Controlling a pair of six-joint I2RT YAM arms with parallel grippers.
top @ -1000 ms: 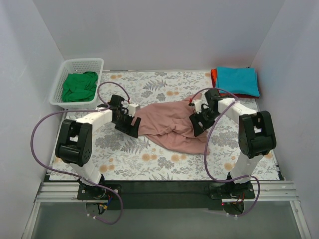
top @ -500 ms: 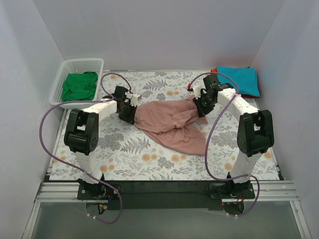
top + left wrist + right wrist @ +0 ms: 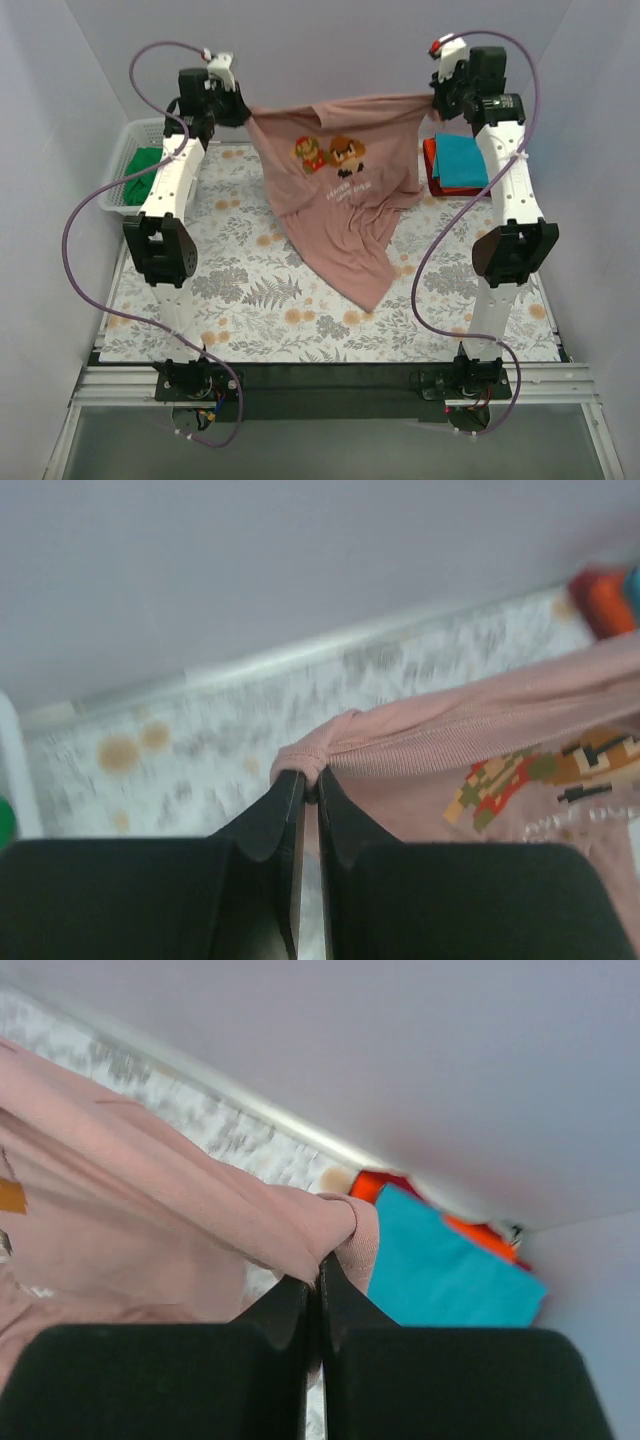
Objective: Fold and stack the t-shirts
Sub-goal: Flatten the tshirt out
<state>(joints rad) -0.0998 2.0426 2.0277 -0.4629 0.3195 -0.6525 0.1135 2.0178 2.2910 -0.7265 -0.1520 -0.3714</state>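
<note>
A dusty-pink t-shirt (image 3: 340, 200) with a cartoon print hangs stretched between both raised arms, its lower end trailing on the floral cloth (image 3: 250, 300). My left gripper (image 3: 243, 112) is shut on the shirt's left upper corner (image 3: 310, 760). My right gripper (image 3: 432, 100) is shut on the right upper corner (image 3: 335, 1225). A folded teal t-shirt (image 3: 468, 160) lies on a red-orange one (image 3: 430, 155) at the back right. A green t-shirt (image 3: 145, 165) sits in the basket.
The white mesh basket (image 3: 120, 160) stands at the back left against the wall. White walls close in the back and both sides. Purple cables loop from each arm.
Both grippers closed on the pink t-shirt where it lay crumpled, then rose toward the back wall, lifting and spreading it so the print faces the camera.
</note>
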